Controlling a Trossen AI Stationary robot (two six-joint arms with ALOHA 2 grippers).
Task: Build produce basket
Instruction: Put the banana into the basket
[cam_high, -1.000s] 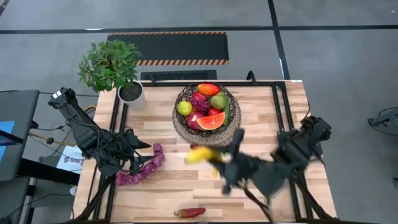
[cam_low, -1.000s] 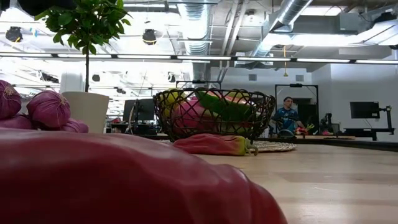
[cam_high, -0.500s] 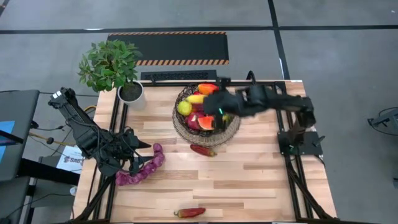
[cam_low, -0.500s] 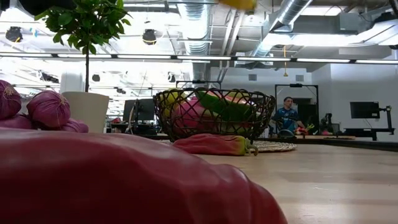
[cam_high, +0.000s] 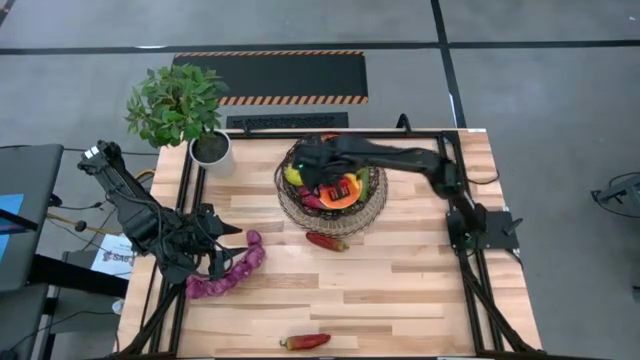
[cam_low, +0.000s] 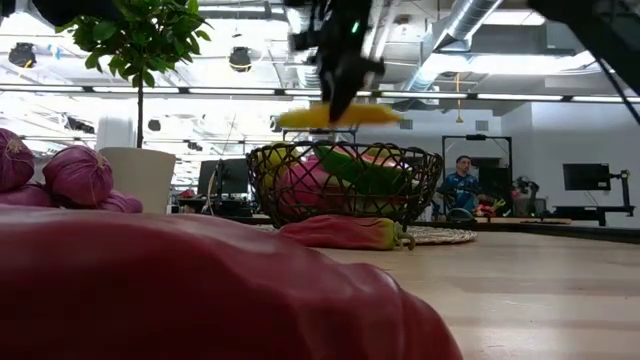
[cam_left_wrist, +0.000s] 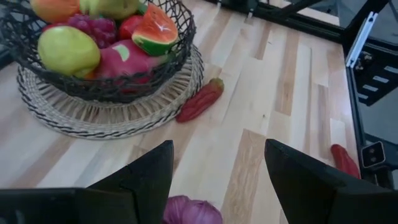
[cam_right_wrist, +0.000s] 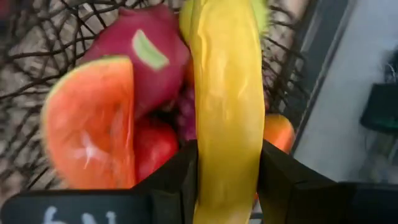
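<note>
— What differs from a second ago?

— The right gripper (cam_low: 340, 95) no longer sits high over the near table with the banana (cam_low: 340, 115); it hangs over the basket (cam_high: 375, 205), clamped on the fruit.

— And since half a second ago?

— The arm reaches further across the bowl, toward the plant side. In the low view the banana now shows just above the rim; it seems clear of the pile.

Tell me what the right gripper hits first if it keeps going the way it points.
Probably the fruit in the basket. The right gripper, shut on the banana, hangs above the basket pointing down into it; the watermelon slice and dragon fruit lie right ahead. Depth is unclear, and the banana would touch first.
</note>
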